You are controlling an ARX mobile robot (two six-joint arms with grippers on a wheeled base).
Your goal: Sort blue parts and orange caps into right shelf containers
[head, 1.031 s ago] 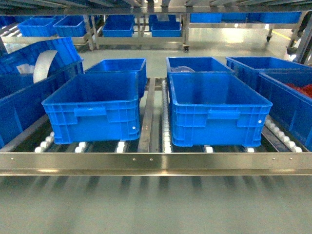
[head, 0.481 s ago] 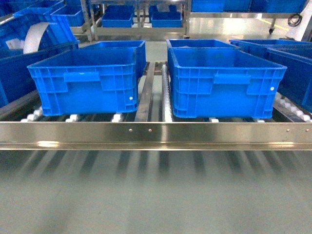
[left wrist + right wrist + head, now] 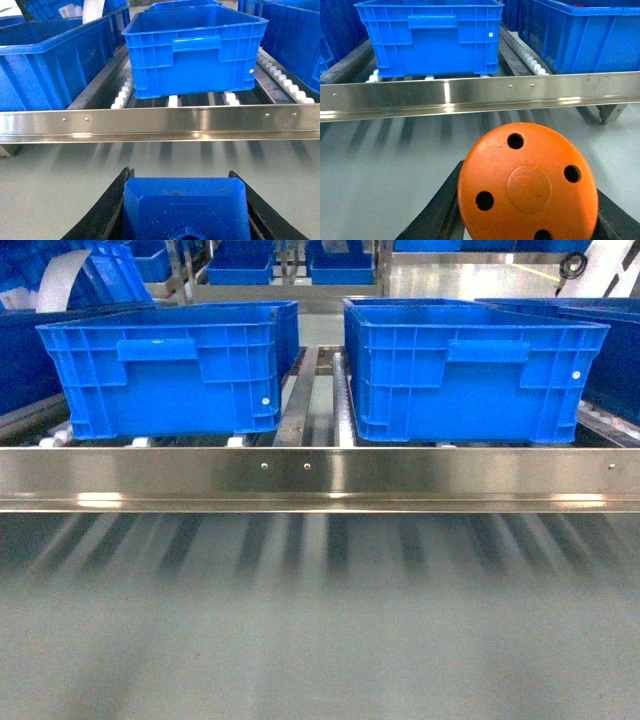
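Stainless roller shelf (image 3: 320,475) filling the head view, front rail now sitting higher in frame than a second ago and the crates seen almost edge-on rather than from above. Reads as the camera dropping toward rail height, base squared up to the rack. Two big blue crates at the front: left crate (image 3: 165,375) and right crate (image 3: 470,365), apart, with a steel divider between them. Interiors no longer visible from the head.

Down to the arms. Left gripper (image 3: 182,210) clamped on the blue part (image 3: 185,207), black fingers (image 3: 102,212) pressed to both its sides, held short of the rail on the near side. Right gripper (image 3: 527,200) carrying the orange cap (image 3: 527,182), dark fingers (image 3: 435,215) hugging its edges, also short of the rail.

Both loads in hand, nothing dropped yet. Likely next: lifting over a crate rim, which needs height from down here.
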